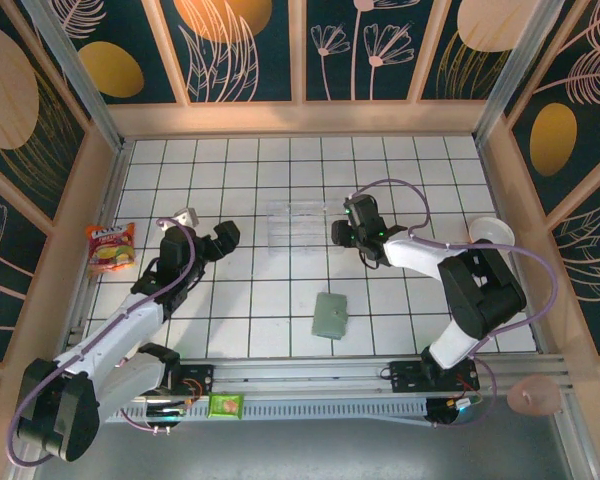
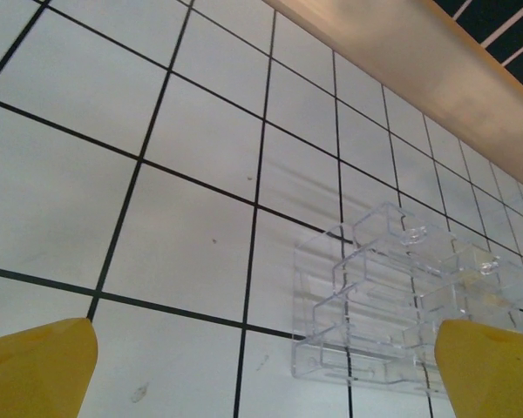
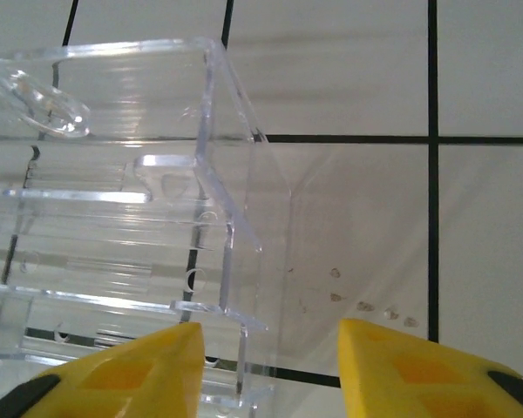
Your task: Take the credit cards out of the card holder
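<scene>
Top cam sits high above and behind my bases, looking down; clear tiered stand [image 1: 298, 224] small, mid-floor. Left wrist cam looks past my left gripper [image 2: 261, 373] from the stand's left, low, oblique, medium range. Right wrist cam looks past my right gripper [image 3: 270, 366], tight on the stand's right end. All three share the stand.

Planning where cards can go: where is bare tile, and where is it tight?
Bare: the far rows behind the clear acrylic stand, and the near tiles either side of the grey-green wallet. Crowded: the stand itself, flanked closely by the left gripper and the right gripper.
</scene>
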`<control>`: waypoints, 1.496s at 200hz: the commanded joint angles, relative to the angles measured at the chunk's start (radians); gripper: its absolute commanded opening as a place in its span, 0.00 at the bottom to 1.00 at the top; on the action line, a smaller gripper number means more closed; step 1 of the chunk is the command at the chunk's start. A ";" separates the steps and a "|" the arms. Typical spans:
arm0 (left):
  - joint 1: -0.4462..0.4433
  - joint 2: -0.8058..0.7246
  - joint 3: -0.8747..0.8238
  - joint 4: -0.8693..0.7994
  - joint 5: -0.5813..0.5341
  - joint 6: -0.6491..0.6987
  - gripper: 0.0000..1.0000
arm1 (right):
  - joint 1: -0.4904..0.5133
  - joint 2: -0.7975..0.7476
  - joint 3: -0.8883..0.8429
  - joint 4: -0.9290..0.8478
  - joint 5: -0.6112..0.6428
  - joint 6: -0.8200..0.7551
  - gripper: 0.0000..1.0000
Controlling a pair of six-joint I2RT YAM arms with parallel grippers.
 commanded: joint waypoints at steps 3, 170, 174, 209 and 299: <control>0.004 -0.014 -0.017 0.053 0.055 -0.008 0.99 | 0.014 -0.080 0.009 -0.018 -0.004 0.009 0.66; 0.003 -0.007 -0.153 0.203 0.184 -0.064 0.98 | 0.199 -0.463 -0.378 -0.255 -0.350 0.483 0.54; 0.004 -0.006 -0.151 0.193 0.185 -0.061 0.98 | 0.199 -0.453 -0.376 -0.256 -0.344 0.482 0.53; 0.004 -0.010 -0.155 0.171 0.201 -0.060 0.95 | 0.199 -0.383 -0.387 -0.208 -0.344 0.489 0.49; -0.009 0.021 -0.180 0.269 0.383 -0.049 0.95 | 0.198 -0.408 -0.306 -0.198 -0.314 0.335 0.00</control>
